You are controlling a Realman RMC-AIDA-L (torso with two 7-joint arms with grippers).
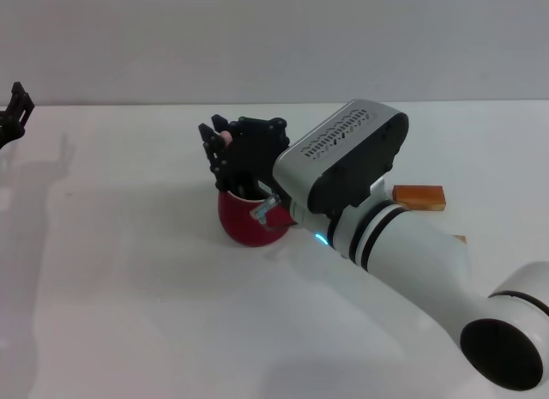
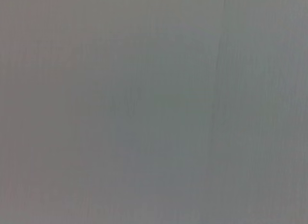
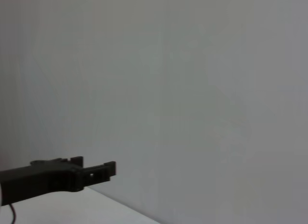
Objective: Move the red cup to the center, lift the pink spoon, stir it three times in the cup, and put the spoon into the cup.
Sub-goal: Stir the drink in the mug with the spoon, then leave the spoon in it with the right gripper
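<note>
Head view, centre of frame: red cup (image 1: pixel 244 220) on white table (image 1: pixel 129 313), upright, only lower wall visible. Right gripper (image 1: pixel 225 154) directly above cup mouth, black fingers pointing nearly level, away from the camera, upper rim hidden behind gripper body. Small pale-pink bit between fingers near top, approx. pink spoon (image 1: pixel 226 137) handle end; rest of spoon not visible, bowl end presumably hidden. Fingers appear closed on it, narrow gap only. Grey metal tab at cup's right side, against the wrist; identity can't tell. Right arm fills lower right of frame, running diagonally up to centre.

Right of centre: wooden block (image 1: pixel 419 196) flat on table, partly behind the arm; sliver of second block (image 1: pixel 459 238) at arm's edge, lower.

Left gripper (image 1: pixel 13 111) at far left edge, upper part of frame, well apart from cup, idle; opening can't tell. Same gripper seen in right wrist view, lower left (image 3: pixel 91 171), over table edge, against blank wall.

Left wrist view: uniform grey surface, nothing identifiable.
</note>
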